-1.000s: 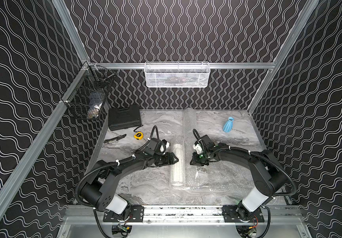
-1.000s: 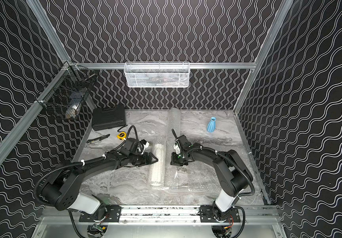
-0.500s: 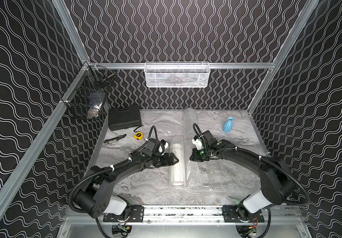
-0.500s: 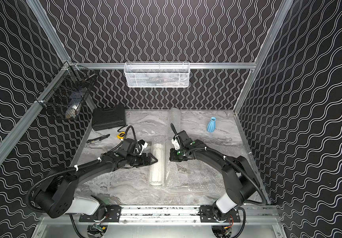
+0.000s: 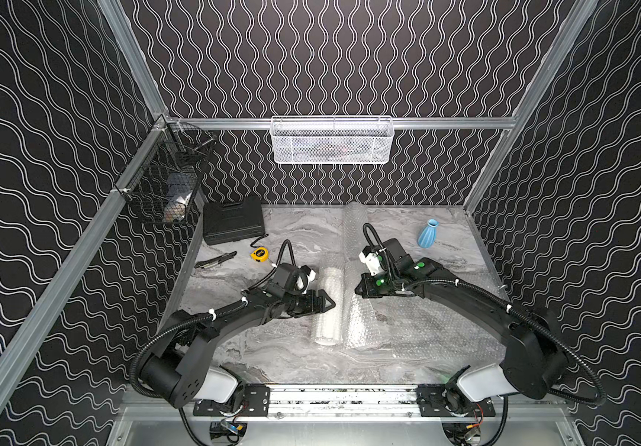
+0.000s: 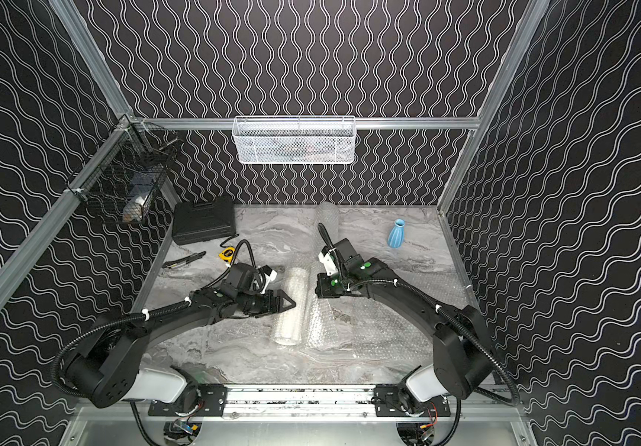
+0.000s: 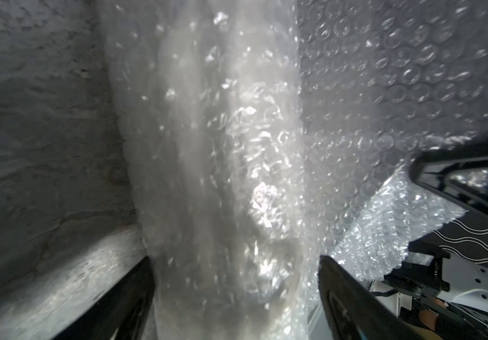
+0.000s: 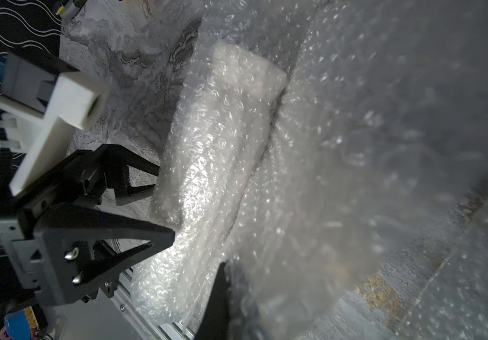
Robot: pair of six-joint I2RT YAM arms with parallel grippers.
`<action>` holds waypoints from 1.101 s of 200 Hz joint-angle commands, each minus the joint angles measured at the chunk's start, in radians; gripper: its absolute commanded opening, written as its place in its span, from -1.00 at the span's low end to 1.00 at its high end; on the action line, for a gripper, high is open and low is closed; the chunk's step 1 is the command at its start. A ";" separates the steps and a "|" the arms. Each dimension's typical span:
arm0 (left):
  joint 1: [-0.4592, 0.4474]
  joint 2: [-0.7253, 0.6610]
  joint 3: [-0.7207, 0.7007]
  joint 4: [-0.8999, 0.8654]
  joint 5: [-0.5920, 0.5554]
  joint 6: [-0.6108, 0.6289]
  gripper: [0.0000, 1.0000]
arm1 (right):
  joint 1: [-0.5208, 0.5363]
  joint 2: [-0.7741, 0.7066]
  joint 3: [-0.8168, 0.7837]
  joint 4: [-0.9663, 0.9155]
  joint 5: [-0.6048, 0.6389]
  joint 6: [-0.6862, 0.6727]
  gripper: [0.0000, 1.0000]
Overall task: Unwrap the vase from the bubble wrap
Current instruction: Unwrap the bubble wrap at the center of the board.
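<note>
A roll of bubble wrap (image 5: 326, 309) lies mid-table in both top views, and its loose sheet (image 5: 415, 328) spreads flat to the right. What the roll (image 6: 290, 309) holds is hidden. A bare blue vase (image 5: 427, 233) stands at the back right. My left gripper (image 5: 330, 303) is open, fingertips at the roll's left side; in the left wrist view the roll (image 7: 222, 147) runs between its fingers (image 7: 137, 294). My right gripper (image 5: 357, 290) is shut on the sheet's edge beside the roll. In the right wrist view the wrap (image 8: 295, 220) drapes over its finger (image 8: 219, 294).
A black case (image 5: 233, 226), a yellow tape measure (image 5: 259, 254) and a dark hand tool (image 5: 214, 262) lie at the back left. A strip of bubble wrap (image 5: 353, 224) runs to the back wall. A black wire basket (image 5: 164, 185) and a white mesh basket (image 5: 332, 141) hang on the walls.
My left gripper has opened at the roll's side. The right gripper has closed fully on the sheet's edge and risen, shifting slightly back.
</note>
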 commanded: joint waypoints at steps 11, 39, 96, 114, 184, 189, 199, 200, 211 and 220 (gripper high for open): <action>0.000 -0.004 -0.009 0.044 0.034 -0.020 0.76 | 0.002 -0.023 0.025 -0.032 0.043 -0.021 -0.93; 0.000 -0.035 0.009 -0.024 -0.025 0.017 0.77 | 0.002 -0.029 0.065 -0.073 0.088 -0.047 -0.93; 0.000 -0.047 0.024 -0.071 -0.039 0.049 0.78 | 0.006 -0.035 0.114 -0.113 0.113 -0.063 -0.93; 0.000 -0.037 0.009 -0.041 -0.006 0.039 0.78 | 0.008 -0.033 0.125 -0.121 0.114 -0.062 -0.93; 0.000 -0.022 -0.023 0.005 0.062 0.024 0.76 | 0.011 -0.051 0.139 -0.120 0.109 -0.062 -0.93; 0.000 -0.027 -0.019 -0.009 0.052 0.031 0.76 | 0.010 -0.051 0.140 -0.122 0.109 -0.062 -0.93; 0.000 -0.034 -0.008 -0.040 0.029 0.047 0.77 | 0.011 -0.053 0.141 -0.125 0.113 -0.061 -0.93; 0.000 -0.035 -0.007 -0.042 0.027 0.050 0.77 | 0.011 -0.053 0.142 -0.125 0.113 -0.061 -0.93; 0.000 -0.041 0.007 -0.082 0.002 0.072 0.78 | 0.011 -0.058 0.141 -0.125 0.118 -0.061 -0.93; 0.000 -0.047 0.017 -0.113 -0.019 0.089 0.78 | 0.012 -0.064 0.139 -0.126 0.122 -0.060 -0.94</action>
